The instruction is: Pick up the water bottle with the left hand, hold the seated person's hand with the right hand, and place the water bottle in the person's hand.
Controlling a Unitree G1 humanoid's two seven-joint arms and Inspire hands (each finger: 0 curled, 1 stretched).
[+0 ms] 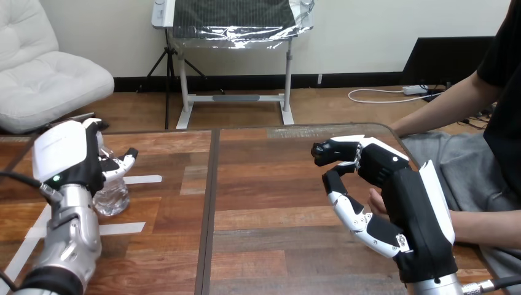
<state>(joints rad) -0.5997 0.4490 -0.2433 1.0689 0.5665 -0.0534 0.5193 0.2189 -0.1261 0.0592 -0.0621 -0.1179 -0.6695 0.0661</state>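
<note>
Over on the left side of the table [264, 184]: at the water bottle [112, 198] with the left hand [61, 157], still open, thumb standing out away from the clear body, white back shell turned up toward the camera. Not gripped yet, just held open beside the bottle's upper part, probably to leave the lower part free for the handover. Base seemingly down on the wood, just beside the white tape marks [140, 179], so not yet lifted by the look of it. Silver left forearm [70, 233] rising steeply from the bottom edge, wrist bent inward over the bottle. Now across to the right: right hand [418, 215] set on edge, back outward, reaching in front of the person's hand [375, 201], with just a sliver of that peeping past the palm. Touching or very close there, yet cannot tell whether clasped or merely alongside. Person's forearm [485, 226] lying low across the table's right edge, presumably offered up for steadying. Bottle and person's hand well apart, with a long carry across the table to come, and a risk of a squeezed, slipping bottle on the way.
</note>
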